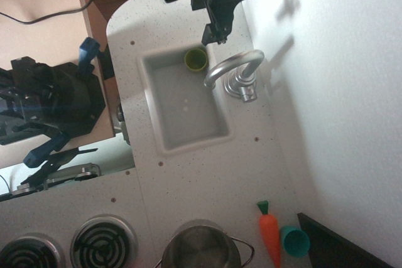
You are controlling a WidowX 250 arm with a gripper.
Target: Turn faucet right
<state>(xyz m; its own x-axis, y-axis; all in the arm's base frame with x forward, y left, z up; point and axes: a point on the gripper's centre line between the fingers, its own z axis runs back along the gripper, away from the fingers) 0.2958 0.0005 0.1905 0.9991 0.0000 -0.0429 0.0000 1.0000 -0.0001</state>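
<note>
- The white speckled tabletop (207,174) of a toy kitchen fills the middle of the view, with a plain white wall running along its right edge.
- A rectangular pale grey sink basin (188,108) is sunk into the tabletop and serves as the landmark here.
- The black robot arm enters from the top edge, above the far end of the sink; its dark gripper (212,34) hangs just beyond the sink's far right corner. It holds nothing, and whether its jaws are spread or closed cannot be told from this angle.
- Two black coiled stove burners (103,241) sit at the bottom left, well away from the sink's near end.
- A round steel pot (202,247) with a wire handle stands at the bottom edge, below the sink.
- The small shiny silver metal faucet (235,70) with its arched tube spout stands on a round ribbed base just beside the sink's right rim, near the far end. Its spout curves leftward over the basin, its tip above the water area, apart from the gripper.
- An orange toy carrot (270,233) with a green top lies to the right of the pot, far below the sink.
- A small teal plastic cup (294,241) lies touching the carrot's right side.
- A small green round cup (196,59) sits inside the sink at its far end, just left of the spout tip.
</note>
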